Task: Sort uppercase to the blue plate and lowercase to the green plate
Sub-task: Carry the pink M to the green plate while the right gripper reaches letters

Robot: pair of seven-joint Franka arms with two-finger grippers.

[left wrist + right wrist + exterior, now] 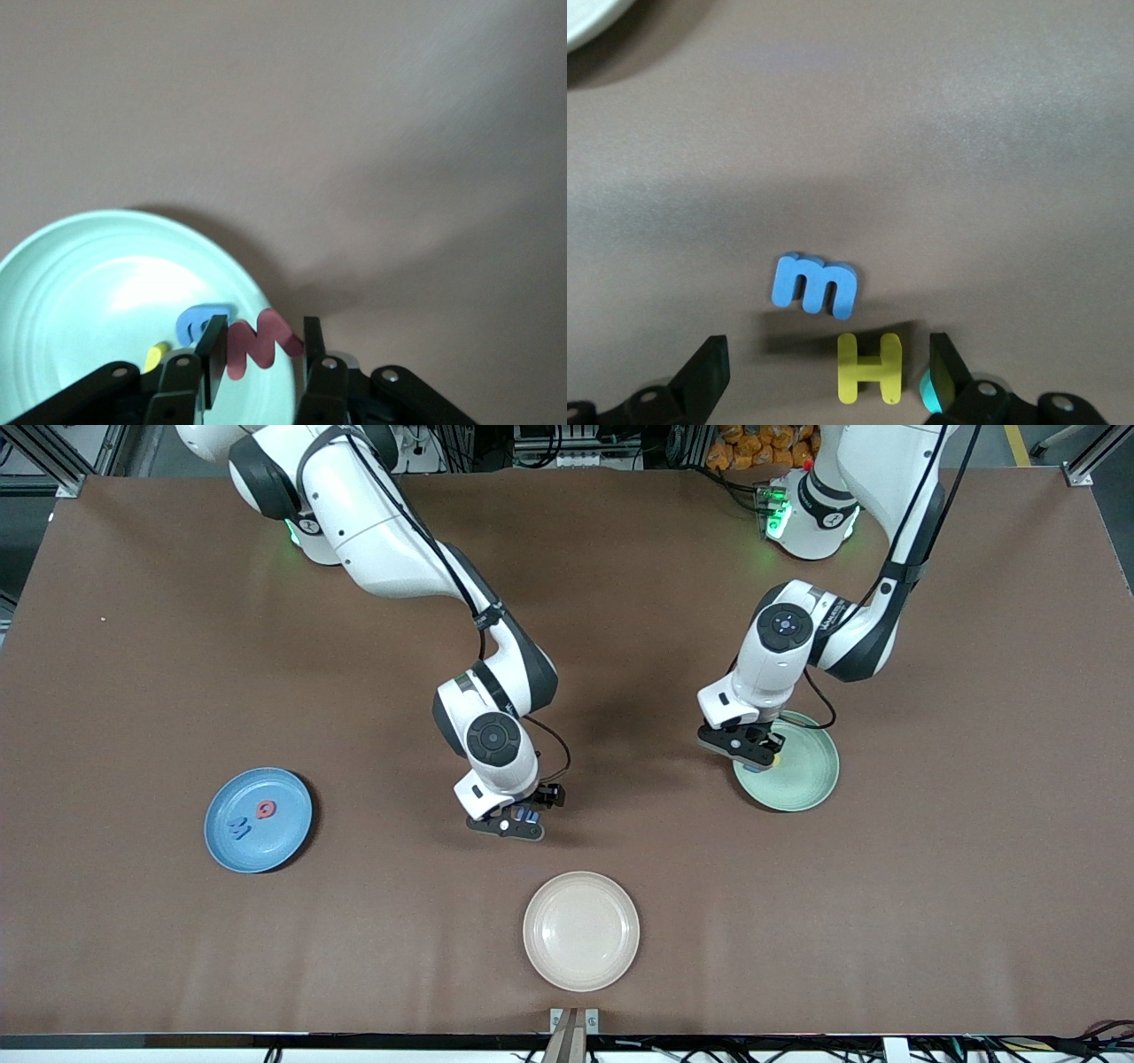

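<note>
Left gripper, clenched on red w over green plate, should release low; right gripper gapes over H.

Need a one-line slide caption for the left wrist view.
Left gripper holds the red w over the green plate.

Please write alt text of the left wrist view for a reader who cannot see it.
The left end effector grips a red foam letter w over the rim of the round pale mint-green plastic plate. A blue foam letter and a yellow foam letter lie in the plate.
</note>
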